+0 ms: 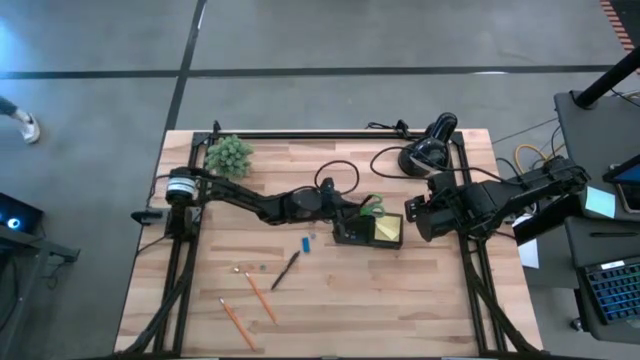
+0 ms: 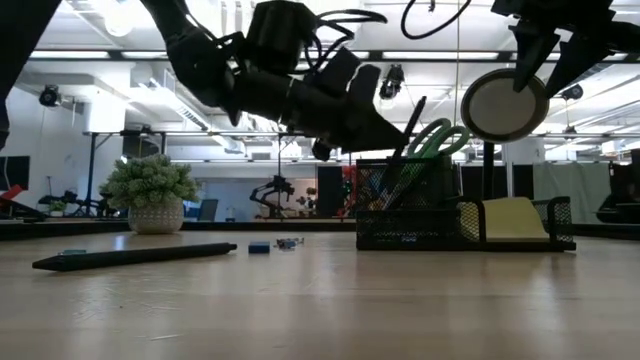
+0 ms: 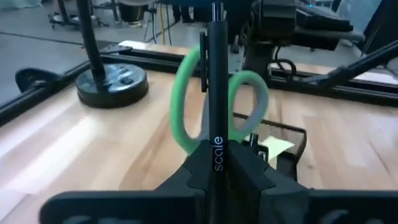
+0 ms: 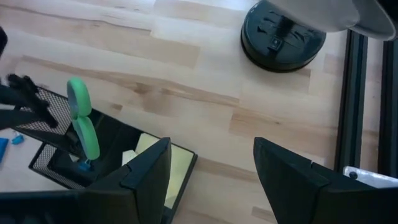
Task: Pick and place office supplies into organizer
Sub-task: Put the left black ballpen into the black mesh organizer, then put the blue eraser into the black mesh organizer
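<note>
The black mesh organizer stands mid-table. It holds green-handled scissors upright and a yellow sticky-note pad. My left gripper reaches over the organizer's left end, shut on a dark pen. My right gripper hangs open to the right of the organizer, with nothing between its fingers. Another dark pen, a small blue piece and two orange pencils lie flat on the table. My left gripper pinches the dark pen between its two fingers at the lettered part of its barrel. The fingers come almost level from the table's left and lie across the pen. The pen stands steeply, its upper end above the organizer; the gripper hides its lower end.
A black desk lamp stands at the back right, its base on the table and its head behind and to the right of the organizer. A green plant sits at the back left. Small bits lie near the loose pen.
</note>
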